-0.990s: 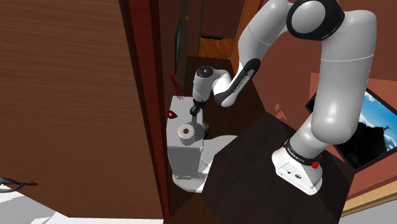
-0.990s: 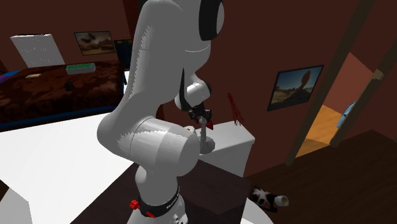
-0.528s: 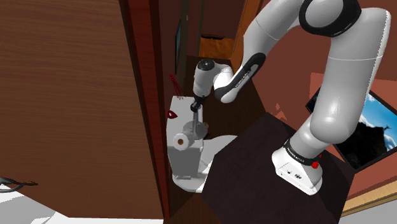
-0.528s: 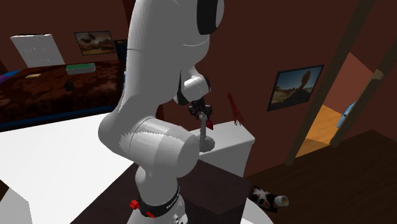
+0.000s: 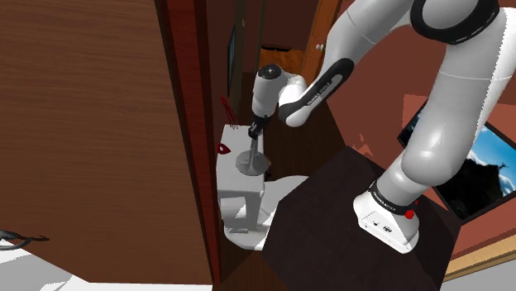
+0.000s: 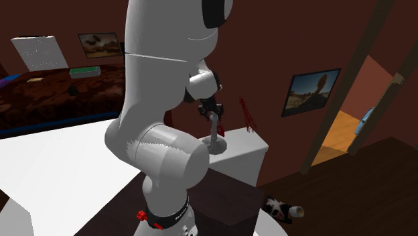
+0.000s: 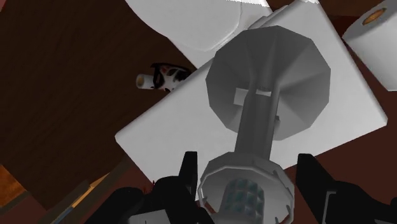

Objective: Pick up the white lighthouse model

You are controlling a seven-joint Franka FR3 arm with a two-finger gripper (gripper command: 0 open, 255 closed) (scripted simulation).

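While within pincer (image 7: 249, 164), lighthouse (image 7: 270, 86); roll (image 7: 375, 39) beyond.

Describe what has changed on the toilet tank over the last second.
The gripper, shut on the grey lighthouse, has risen a little and taken it along. The paper roll that stood beside it on the toilet tank tipped over and left the tank top; the wrist view shows it past the tank's edge. The tank and the stand stayed put.
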